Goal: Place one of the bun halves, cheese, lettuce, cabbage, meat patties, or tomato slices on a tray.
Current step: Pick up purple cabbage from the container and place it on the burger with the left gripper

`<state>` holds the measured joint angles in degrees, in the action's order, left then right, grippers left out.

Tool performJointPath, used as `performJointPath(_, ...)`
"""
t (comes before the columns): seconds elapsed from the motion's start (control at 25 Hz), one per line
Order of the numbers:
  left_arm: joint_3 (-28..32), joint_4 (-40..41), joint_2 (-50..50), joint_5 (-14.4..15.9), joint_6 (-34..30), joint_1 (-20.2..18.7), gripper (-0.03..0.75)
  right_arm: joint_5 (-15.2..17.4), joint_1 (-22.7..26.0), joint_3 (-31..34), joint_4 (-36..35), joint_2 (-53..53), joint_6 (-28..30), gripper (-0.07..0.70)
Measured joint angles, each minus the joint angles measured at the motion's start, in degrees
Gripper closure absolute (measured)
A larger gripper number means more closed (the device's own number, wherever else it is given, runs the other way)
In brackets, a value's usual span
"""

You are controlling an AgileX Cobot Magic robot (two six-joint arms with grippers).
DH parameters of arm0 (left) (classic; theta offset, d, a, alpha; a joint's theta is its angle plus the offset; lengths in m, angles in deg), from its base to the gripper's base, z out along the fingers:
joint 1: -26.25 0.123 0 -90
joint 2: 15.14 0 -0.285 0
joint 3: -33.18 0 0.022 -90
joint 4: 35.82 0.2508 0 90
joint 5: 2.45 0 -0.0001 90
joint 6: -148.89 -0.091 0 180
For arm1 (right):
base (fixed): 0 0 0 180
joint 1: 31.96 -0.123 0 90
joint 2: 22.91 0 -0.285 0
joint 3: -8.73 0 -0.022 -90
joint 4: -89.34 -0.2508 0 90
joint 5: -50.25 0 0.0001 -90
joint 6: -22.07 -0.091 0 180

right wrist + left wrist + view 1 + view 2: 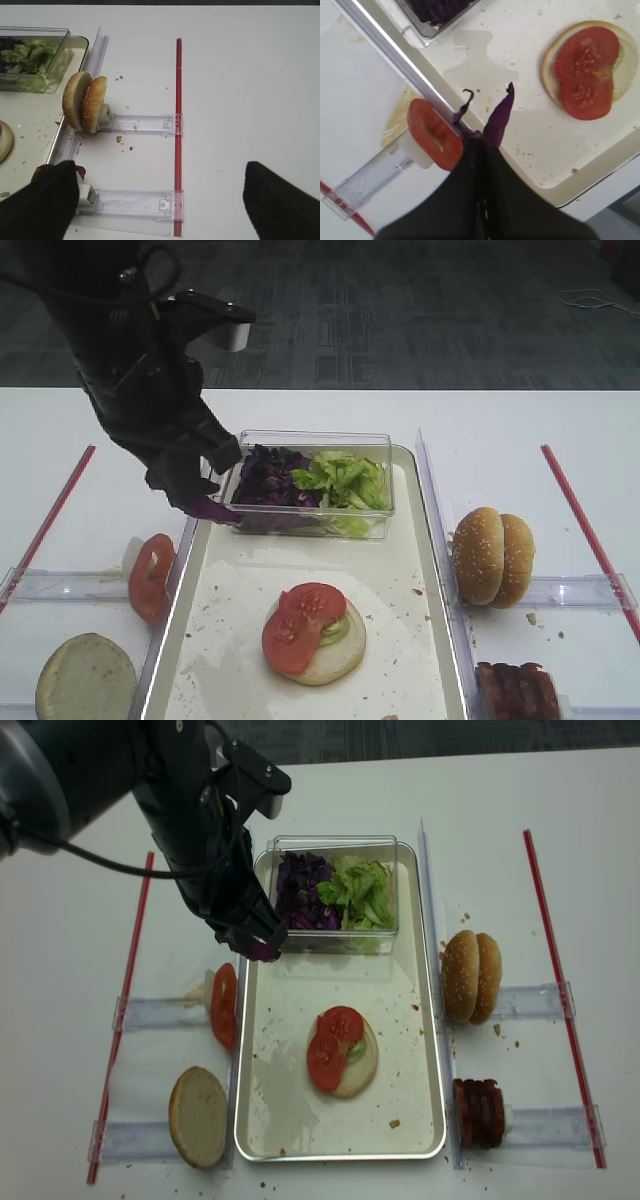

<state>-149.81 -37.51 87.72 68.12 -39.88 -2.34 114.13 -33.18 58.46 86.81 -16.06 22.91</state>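
The left gripper (485, 142) has its jaws pinched tight on a cabbage (501, 114) leaf, which sticks out sideways from the fingertips. It hangs over the tray (190, 570) by its left rim, just clear of the clear plastic box (375, 445). The open bun half (335, 652) with tomato slices (303, 625) lies ahead across bare tray floor. The right gripper (160, 200) hangs wide open over the tabletop (250, 75), well apart.
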Motion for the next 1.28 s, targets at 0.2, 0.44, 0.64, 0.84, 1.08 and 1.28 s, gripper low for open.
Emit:
performJointPath(0.2, 0.0, -3.3, 0.0, -0.1, -1.3, -4.4, 0.692, 0.0, 0.0, 0.0, 0.0, 0.0, 0.1, -0.058)
performJointPath(0.44, 0.0, -4.1, 0.0, -0.1, -1.7, -12.4, 0.692, 0.0, 0.0, 0.0, 0.0, 0.0, 0.1, -0.058)
performJointPath(0.64, 0.0, -4.4, 1.0, -0.1, -1.7, -14.0, 0.692, 0.0, 0.0, 0.0, 0.0, 0.0, 0.2, -0.058)
performJointPath(0.84, 0.0, -4.5, 3.1, -0.2, -1.7, -14.1, 0.692, 0.0, 0.0, 0.0, 0.0, 0.0, 0.2, -0.058)
performJointPath(1.08, 0.0, -4.6, 6.5, -0.3, -1.7, -14.1, 0.692, 0.0, 0.0, 0.0, 0.0, 0.0, 0.2, -0.058)
performJointPath(1.28, 0.0, -5.0, 8.6, -2.6, -1.7, -14.1, 0.692, 0.0, 0.0, 0.0, 0.0, 0.0, 0.2, -0.058)
